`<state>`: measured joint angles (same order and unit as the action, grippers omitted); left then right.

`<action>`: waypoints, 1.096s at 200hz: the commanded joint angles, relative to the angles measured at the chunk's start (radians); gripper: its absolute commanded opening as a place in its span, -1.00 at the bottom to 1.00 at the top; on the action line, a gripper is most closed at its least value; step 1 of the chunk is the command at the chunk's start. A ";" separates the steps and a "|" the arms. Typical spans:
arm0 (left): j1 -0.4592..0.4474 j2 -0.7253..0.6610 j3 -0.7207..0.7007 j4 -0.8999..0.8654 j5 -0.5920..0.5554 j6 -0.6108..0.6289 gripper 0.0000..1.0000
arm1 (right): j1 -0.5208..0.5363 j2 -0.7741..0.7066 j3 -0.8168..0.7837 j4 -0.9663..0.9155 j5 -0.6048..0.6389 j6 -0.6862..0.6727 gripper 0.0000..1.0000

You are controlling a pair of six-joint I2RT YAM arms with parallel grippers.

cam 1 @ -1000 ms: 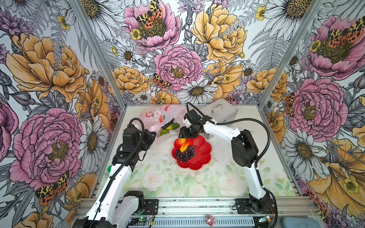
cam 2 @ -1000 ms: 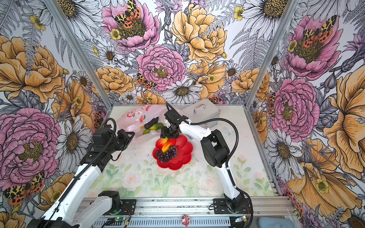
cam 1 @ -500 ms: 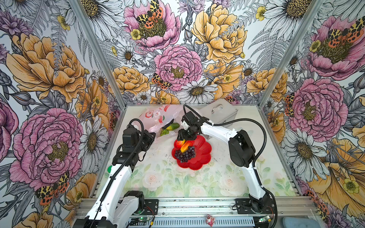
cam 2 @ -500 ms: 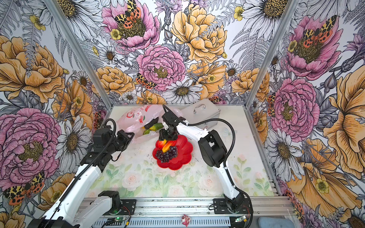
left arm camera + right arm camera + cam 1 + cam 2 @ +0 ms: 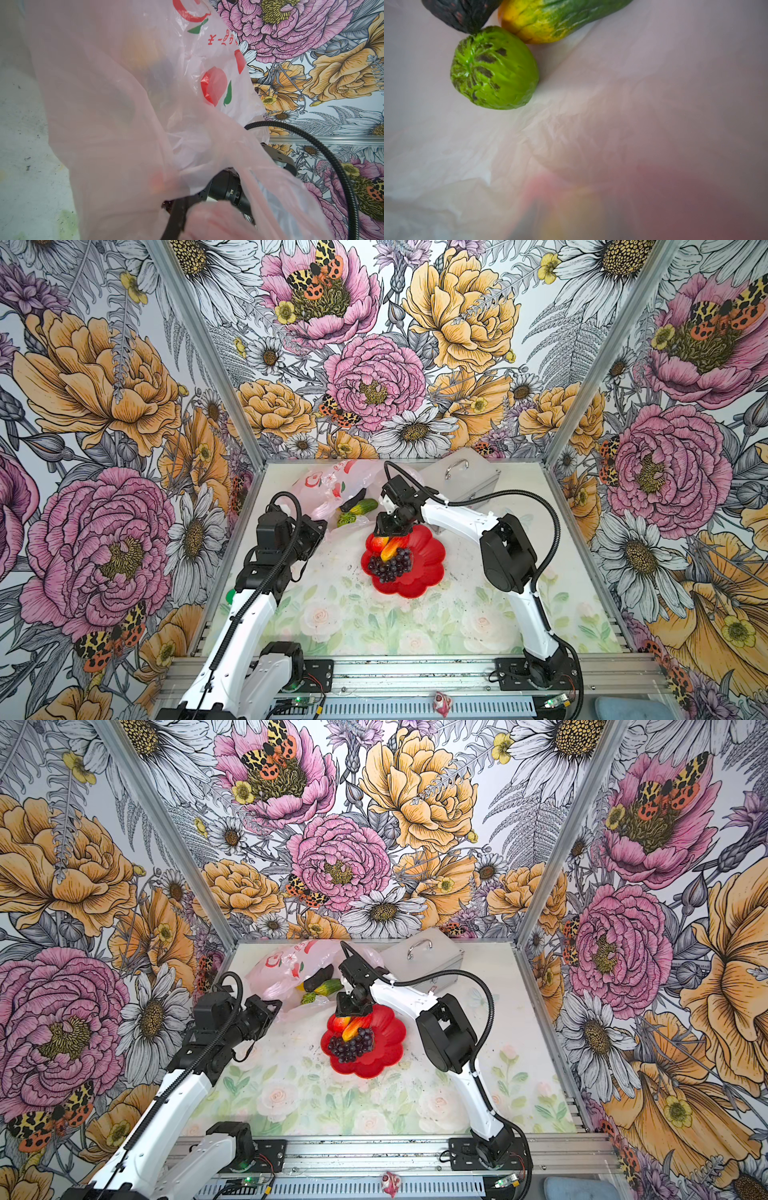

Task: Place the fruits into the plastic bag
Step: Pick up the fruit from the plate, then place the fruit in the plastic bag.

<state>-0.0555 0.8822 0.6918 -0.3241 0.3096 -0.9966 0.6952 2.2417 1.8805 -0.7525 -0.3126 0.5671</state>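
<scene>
Left jaws: clenched on plastic bag [image 5: 328, 485] edge.
Right jaws: state unclear; mangoes [image 5: 380, 544] just beneath, in red dish [image 5: 424, 572].
Lime [image 5: 345, 519]: beside right jaws.

Bright, even light with faint shadows fills both top views, walls [image 5: 104, 406] bowing at the edges, while the right wrist view holds the lime [image 5: 494, 68] sharp and blurs the near plastic bag [image 5: 654, 124]

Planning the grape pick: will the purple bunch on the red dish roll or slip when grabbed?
The grape bunch is a lumpy, flattish cluster, so it probably won't roll. Its beads look glossy, so a grip may slip. It touches a mango, which a push would likely nudge.
</scene>
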 commanded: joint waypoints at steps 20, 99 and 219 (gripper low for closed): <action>0.010 -0.023 -0.011 0.015 0.022 -0.004 -1.00 | -0.006 -0.111 -0.040 -0.008 0.020 0.032 -0.12; 0.005 -0.058 -0.032 0.016 0.011 -0.013 -1.00 | -0.039 -0.348 -0.262 -0.008 -0.015 0.103 -0.11; -0.036 -0.035 -0.028 0.046 0.003 -0.019 -1.00 | -0.060 -0.439 -0.136 0.044 -0.075 0.290 -0.09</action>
<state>-0.0700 0.8513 0.6598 -0.3023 0.3096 -1.0008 0.6415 1.7458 1.6520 -0.7647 -0.3641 0.7998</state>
